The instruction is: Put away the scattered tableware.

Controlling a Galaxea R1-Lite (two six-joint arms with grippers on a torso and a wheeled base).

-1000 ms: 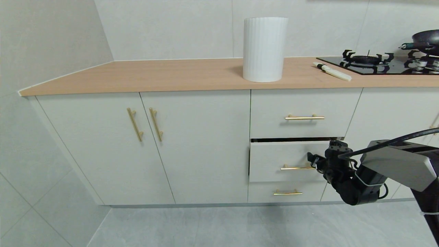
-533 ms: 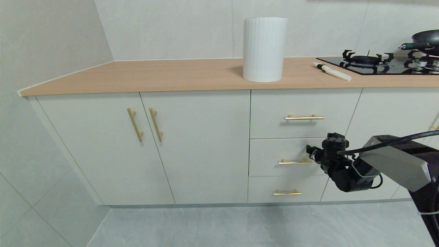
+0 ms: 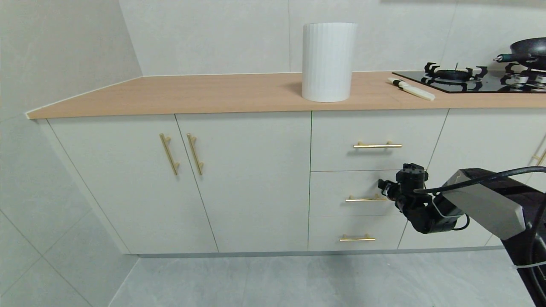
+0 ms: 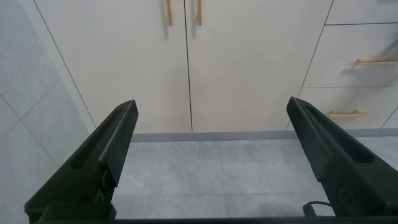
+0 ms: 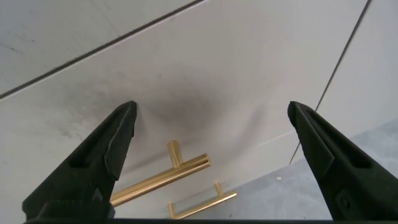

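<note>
A white-handled knife (image 3: 411, 88) lies on the wooden counter (image 3: 204, 91) beside the stove. The middle drawer (image 3: 341, 187) of the drawer stack is shut flush with the cabinet front. My right gripper (image 3: 386, 192) sits at the right end of that drawer's brass handle (image 3: 366, 199), very close to the drawer front. In the right wrist view the right gripper (image 5: 211, 118) is open, with the brass handle (image 5: 161, 180) between and below its spread fingers, not gripped. My left gripper (image 4: 211, 112) is open and holds nothing, low over the floor facing the cabinet doors.
A tall white ribbed cylinder (image 3: 327, 62) stands on the counter. A black gas stove (image 3: 469, 79) with a dark pan (image 3: 529, 47) is at the right. Double cabinet doors (image 3: 183, 179) are shut on the left. Grey tiled floor (image 3: 256, 281) lies open below.
The middle drawer, pulled out a second ago, is now shut. My right gripper moved in toward the cabinet with it and rose slightly.
</note>
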